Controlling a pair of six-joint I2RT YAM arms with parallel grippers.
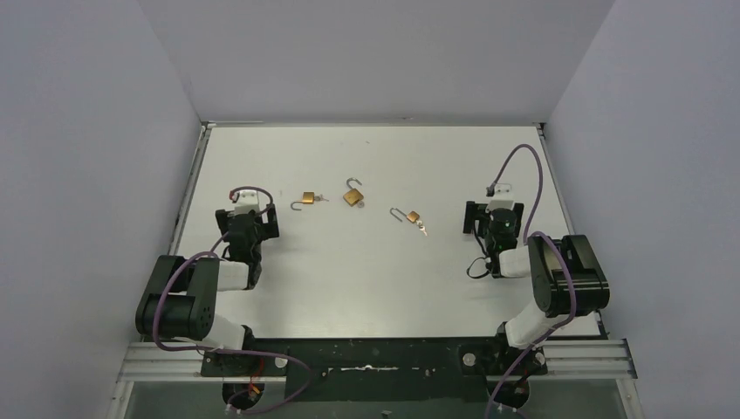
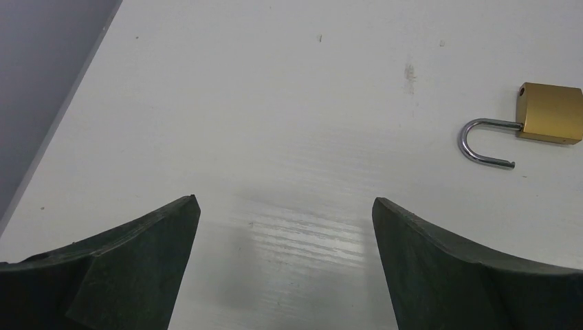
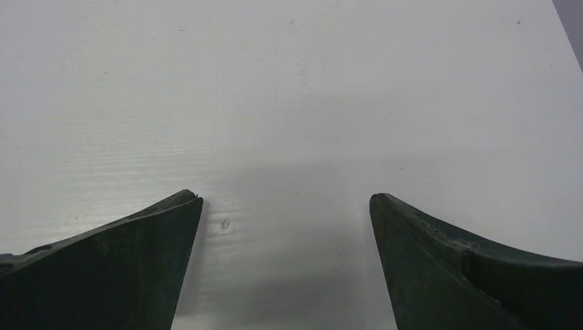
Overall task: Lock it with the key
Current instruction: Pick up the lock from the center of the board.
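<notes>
Three small brass padlocks lie on the white table with their shackles open: a left one (image 1: 306, 200), a middle one (image 1: 352, 195) and a right one (image 1: 410, 216) with a key (image 1: 423, 229) at its body. The left padlock also shows in the left wrist view (image 2: 548, 113), far right of the fingers. My left gripper (image 1: 249, 202) is open and empty, left of the padlocks; it also shows in the left wrist view (image 2: 285, 206). My right gripper (image 1: 495, 205) is open and empty, right of the padlocks, over bare table in the right wrist view (image 3: 285, 199).
The white table (image 1: 366, 288) is enclosed by grey walls at the left, back and right. A dark gap runs along the table's left edge (image 1: 188, 201). The arm bases stand on a black rail at the near edge (image 1: 375, 358).
</notes>
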